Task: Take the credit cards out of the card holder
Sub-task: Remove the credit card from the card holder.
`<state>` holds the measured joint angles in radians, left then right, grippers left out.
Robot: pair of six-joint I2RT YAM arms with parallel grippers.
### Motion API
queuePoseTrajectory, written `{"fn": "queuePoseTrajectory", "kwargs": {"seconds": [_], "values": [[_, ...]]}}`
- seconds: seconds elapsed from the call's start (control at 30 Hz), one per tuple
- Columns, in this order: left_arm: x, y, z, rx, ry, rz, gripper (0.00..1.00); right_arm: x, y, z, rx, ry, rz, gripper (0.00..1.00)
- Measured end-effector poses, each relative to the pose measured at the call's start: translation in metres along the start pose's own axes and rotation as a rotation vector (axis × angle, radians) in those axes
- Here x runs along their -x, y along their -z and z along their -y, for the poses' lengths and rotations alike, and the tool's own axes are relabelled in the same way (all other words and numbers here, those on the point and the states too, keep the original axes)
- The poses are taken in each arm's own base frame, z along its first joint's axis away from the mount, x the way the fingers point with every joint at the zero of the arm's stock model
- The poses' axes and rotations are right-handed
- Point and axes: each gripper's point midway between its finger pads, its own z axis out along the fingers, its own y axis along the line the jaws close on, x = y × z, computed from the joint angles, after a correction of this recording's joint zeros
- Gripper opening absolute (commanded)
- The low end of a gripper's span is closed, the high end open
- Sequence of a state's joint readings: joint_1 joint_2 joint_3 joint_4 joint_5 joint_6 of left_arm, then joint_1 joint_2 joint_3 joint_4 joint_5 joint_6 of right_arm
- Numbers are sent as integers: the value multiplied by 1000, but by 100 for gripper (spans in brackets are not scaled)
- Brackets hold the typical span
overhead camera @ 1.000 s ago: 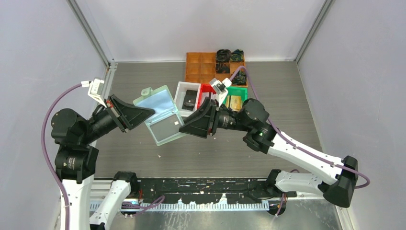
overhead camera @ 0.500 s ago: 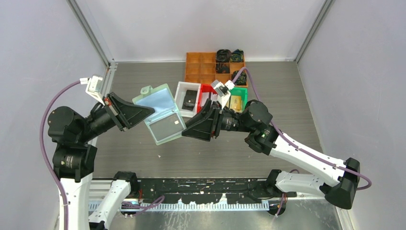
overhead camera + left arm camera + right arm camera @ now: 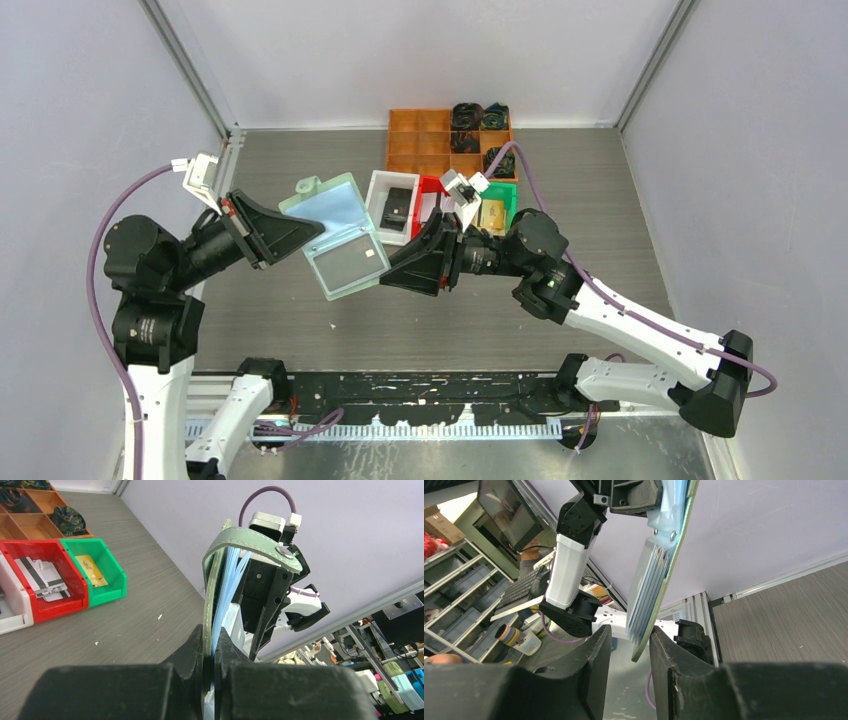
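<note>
Evidently the job is partway done. From above, the card holder [image 3: 336, 236] hangs open in the air over the tabletop [image 3: 600, 240], between the 2 arms. The left claw [image 3: 318, 232] grips its left side and the right claw [image 3: 386, 276] has its tip at the lower right corner. A black card [image 3: 397, 208] lies in the white bin [image 3: 378, 180] and a gold card [image 3: 491, 214] lies in the green bin [image 3: 511, 200], so those are out. 1 dark card [image 3: 352, 266] shows through the lower flap's clear pocket, so at least that one is left to pull.

In the left wrist view, the left claw [image 3: 210, 647] is clenched on the card holder [image 3: 214, 587], pinching the sage-green cover together with the pale blue pocket leaves. The cover curls over at the top, with a snap stud on its tab. Below on the tabletop, silvery-white cards [image 3: 42, 575] rest in the red bin [image 3: 75, 582], just beside the green bin [image 3: 116, 587].

In the right wrist view, the right claw [image 3: 629, 650] is parted and straddles the card holder's [image 3: 670, 575] bottom edge. The fanned pocket leaves [image 3: 646, 597] hang between its fingers [image 3: 591, 672]. A gap shows on one side, so I judge that it grasps nothing yet. Whether more cards sit among those leaves I cannot tell.
</note>
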<state>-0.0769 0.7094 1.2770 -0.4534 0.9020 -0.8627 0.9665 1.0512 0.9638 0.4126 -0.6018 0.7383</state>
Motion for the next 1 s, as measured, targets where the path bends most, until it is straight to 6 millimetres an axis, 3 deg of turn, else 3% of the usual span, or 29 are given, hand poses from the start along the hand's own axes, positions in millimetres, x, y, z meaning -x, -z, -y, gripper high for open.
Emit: {"fn": "queuePoseTrajectory", "kwargs": {"seconds": [0.3,0.67,1.0], "values": [[1,-3,-3,5,24,-6,0,-5,1,13,-51,49,-17,19],[6,-3,0,2,16,7,0,2,-4,25,-113,40,24,21],[11,-3,3,-6,-8,27,0,7,-13,47,-184,-42,80,32]]}}
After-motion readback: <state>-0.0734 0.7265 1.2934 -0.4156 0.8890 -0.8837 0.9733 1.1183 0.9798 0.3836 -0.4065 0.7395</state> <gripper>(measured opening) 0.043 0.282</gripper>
